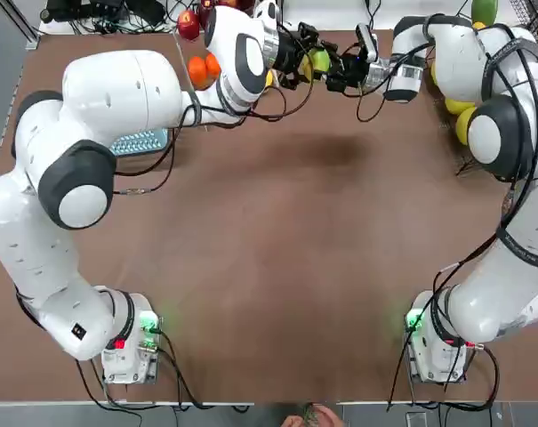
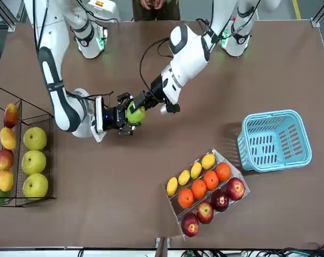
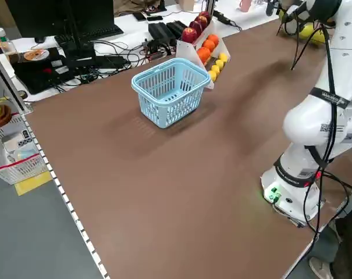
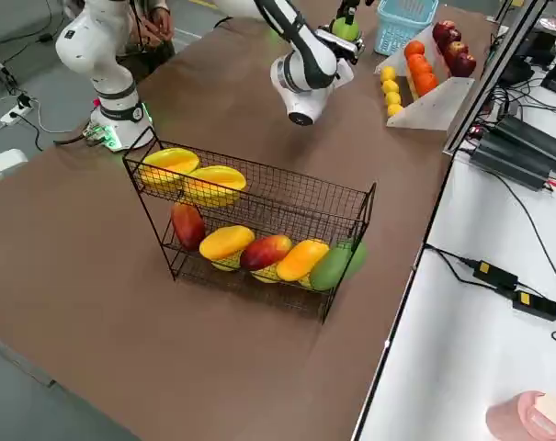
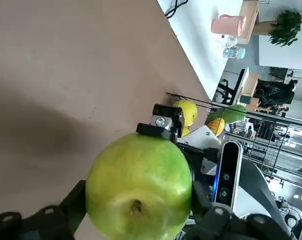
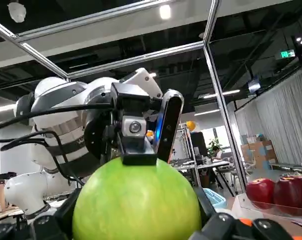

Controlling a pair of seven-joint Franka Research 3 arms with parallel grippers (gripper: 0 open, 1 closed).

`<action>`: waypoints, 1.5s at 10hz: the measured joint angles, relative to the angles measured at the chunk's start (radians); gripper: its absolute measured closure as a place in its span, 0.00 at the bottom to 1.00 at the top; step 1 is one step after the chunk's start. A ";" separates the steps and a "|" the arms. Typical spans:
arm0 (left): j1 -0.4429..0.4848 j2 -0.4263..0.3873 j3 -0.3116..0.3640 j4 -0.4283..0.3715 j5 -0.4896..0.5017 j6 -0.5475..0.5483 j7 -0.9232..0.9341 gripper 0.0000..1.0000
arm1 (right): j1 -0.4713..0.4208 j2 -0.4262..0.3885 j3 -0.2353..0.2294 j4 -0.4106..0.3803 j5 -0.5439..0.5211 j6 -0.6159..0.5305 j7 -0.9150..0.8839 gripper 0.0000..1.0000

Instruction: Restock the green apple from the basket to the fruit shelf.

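Handover step, by my reading: green apple (image 2: 136,114) aloft between the arms, left gripper (image 5: 139,192) and right gripper (image 6: 136,200) both closed to its width, pads against it. Next, left should let go (only once right's hold is sure), then right carries it to the black wire fruit shelf (image 4: 296,197).

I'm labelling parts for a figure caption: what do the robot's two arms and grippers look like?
Both arms are glossy white with rounded segments, dark grey joint bands and loose black cables strapped outside; their bases glow green. The left gripper and right gripper are black, two-fingered.
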 joint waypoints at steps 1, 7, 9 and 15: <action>0.002 0.000 0.002 0.005 0.000 0.008 0.000 0.02 | 0.002 0.000 0.001 -0.002 0.000 -0.030 0.000 0.09; 0.158 -0.084 0.017 0.007 0.056 -0.315 -0.004 0.00 | 0.005 -0.002 -0.143 0.002 -0.024 -0.080 0.155 0.09; 0.370 -0.186 0.021 0.007 0.308 -0.668 -0.074 0.00 | 0.004 -0.013 -0.292 0.108 -0.199 -0.050 0.326 0.09; 0.702 -0.342 0.023 0.006 0.812 -0.960 0.037 0.00 | 0.023 -0.057 -0.477 0.424 -0.803 0.180 0.678 0.09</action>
